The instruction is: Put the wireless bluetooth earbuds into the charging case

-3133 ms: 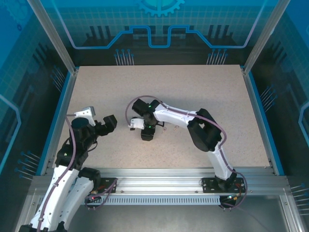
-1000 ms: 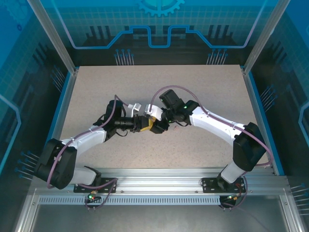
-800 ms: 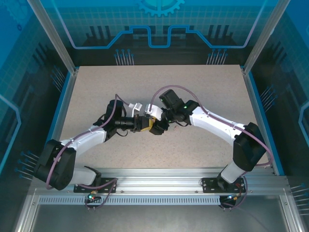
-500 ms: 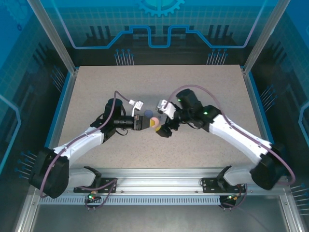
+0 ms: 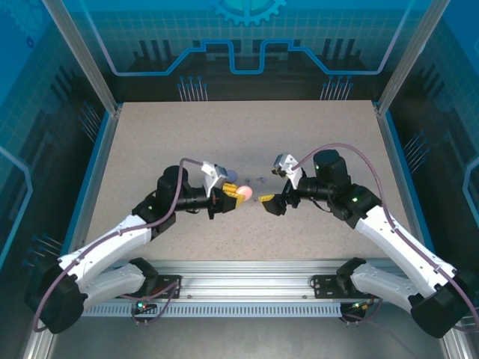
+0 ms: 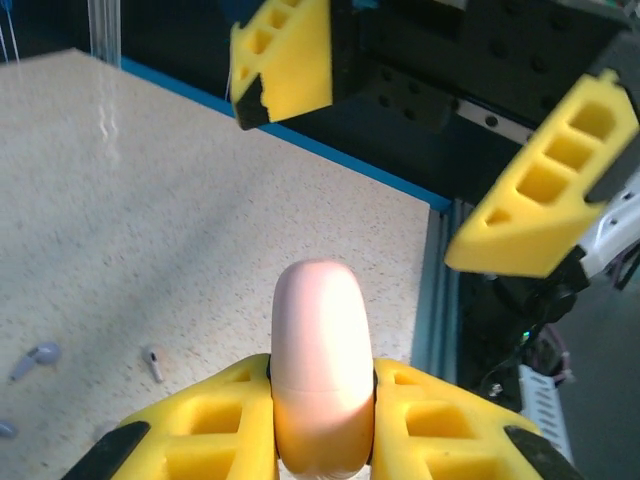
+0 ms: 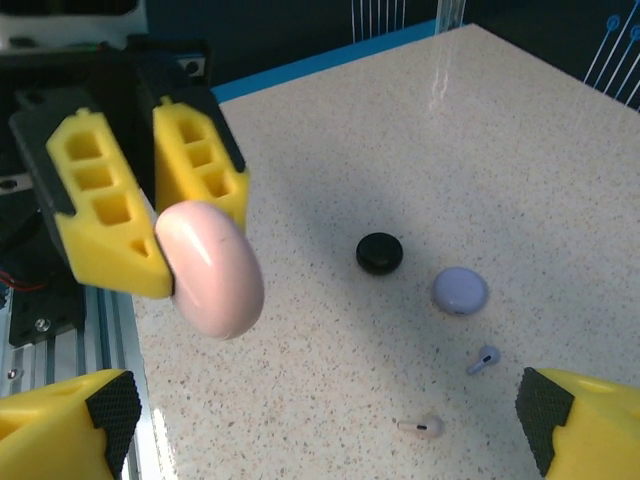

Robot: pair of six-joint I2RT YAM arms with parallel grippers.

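**A:** What has the left gripper (image 6: 322,430) got?

**B:** Its yellow fingers (image 6: 200,430) are clamped tight on the pink case (image 6: 320,340), pinching its lower edge. The case is a smooth, glossy, rounded pebble with a faint seam across it. It looks closed, and it is held edge-on, up off the table (image 6: 200,230).

**A:** And the earbuds?

**B:** The right wrist view shows two, loose on the table to the right of that case. Both are tiny and stemmed. The lilac earbud (image 7: 485,359) lies just beside the lilac case (image 7: 460,290), not touching it. The pink earbud (image 7: 420,427) lies near it, closer to the camera, with a dark mark on it.

**A:** What about the other cases?

**B:** The black case (image 7: 379,252) is a small flat round lying left of the lilac case, with a gap between them. The lilac one is a domed disc. Both lie flat on the table with their lids down. From above, this cluster sits between the two grippers, slightly farther back.

**A:** And the right gripper (image 7: 325,400)?

**B:** Its jaws are spread wide and hold nothing. It faces the pink case from the right, apart from it.
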